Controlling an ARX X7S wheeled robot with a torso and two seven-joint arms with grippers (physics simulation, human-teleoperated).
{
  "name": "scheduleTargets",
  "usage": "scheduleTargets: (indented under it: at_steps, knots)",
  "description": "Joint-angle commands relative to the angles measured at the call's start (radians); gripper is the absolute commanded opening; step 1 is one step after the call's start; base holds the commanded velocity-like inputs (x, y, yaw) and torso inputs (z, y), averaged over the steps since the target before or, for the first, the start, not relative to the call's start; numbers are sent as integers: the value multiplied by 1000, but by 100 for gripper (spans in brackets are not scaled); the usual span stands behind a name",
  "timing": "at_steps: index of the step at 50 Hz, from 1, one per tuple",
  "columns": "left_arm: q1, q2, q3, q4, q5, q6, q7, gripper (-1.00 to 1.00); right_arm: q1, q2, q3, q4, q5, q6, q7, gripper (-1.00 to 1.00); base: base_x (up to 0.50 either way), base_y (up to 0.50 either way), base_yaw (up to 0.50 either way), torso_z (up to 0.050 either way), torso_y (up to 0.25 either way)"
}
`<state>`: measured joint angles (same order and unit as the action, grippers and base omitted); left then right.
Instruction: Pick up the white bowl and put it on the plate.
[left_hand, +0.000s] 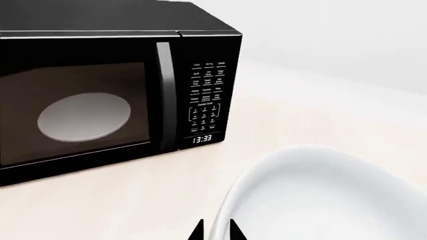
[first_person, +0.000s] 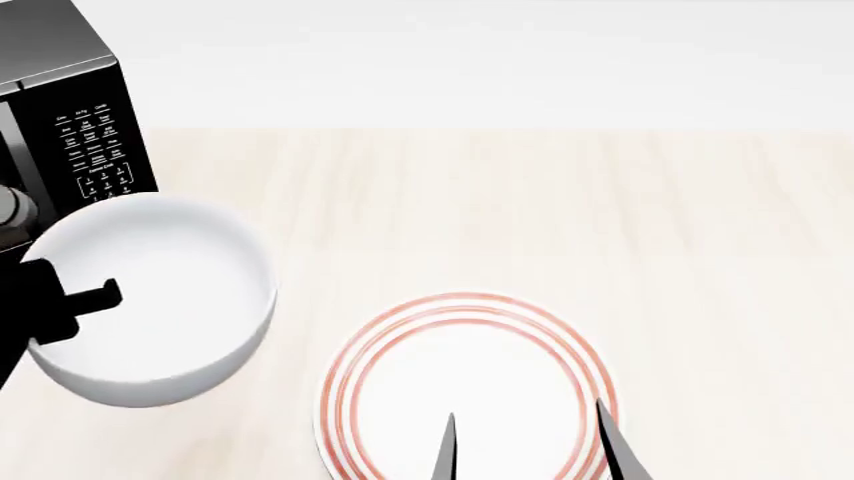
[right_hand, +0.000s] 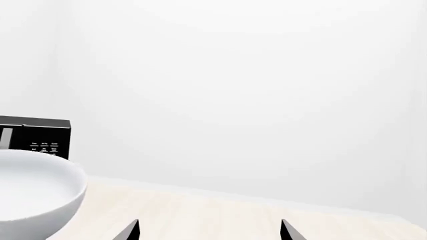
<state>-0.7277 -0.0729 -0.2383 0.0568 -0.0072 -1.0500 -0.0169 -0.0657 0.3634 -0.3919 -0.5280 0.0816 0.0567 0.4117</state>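
At the left side of the head view, the white bowl (first_person: 154, 300) is seen held up by the left claw (first_person: 74, 298). One black finger is laid over the bowl's left rim, so the claw looks clamped on that rim. From the left wrist view, two black fingertips (left_hand: 233, 231) are seen close together at the bottom edge, with the bowl's rim (left_hand: 223, 210) pinched between them.

Lifting looks done, as the bowl seems raised above the pale wooden table (first_person: 534, 200); that is a guess from how it sits in the views. It has not yet been put on the plate (first_person: 467, 385). The plate with its red rings lies at the lower middle of the head view, to the right of the bowl and apart from it. The bowl must be carried over and set down there.

The right claw (first_person: 527, 445) is seen at the bottom of the head view, above the plate. Its fingers are spread wide apart and nothing is held between them. The black microwave (first_person: 60, 110) stands at the upper left.
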Motion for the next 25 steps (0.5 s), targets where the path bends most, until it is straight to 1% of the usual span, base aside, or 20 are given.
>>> scheduleTargets:
  at_steps: [1, 7, 14, 25]
  knots:
    - [-76, 52, 38, -32, -34, -4, -5, -100, 7, -16, 25, 6, -12, -3, -25, 100, 0, 0, 0, 0, 0]
    - [-136, 63, 90, -111, -73, 27, -46, -100, 9, -13, 27, 11, -9, -7, -23, 100, 0, 0, 0, 0, 0]
    - [-178, 65, 146, -219, -142, 93, -104, -100, 11, -13, 26, 16, -7, -10, -22, 100, 0, 0, 0, 0, 0]
    - [-235, 67, 245, -334, -264, 171, -188, -100, 8, -12, 21, 21, -7, -15, -19, 100, 0, 0, 0, 0, 1]
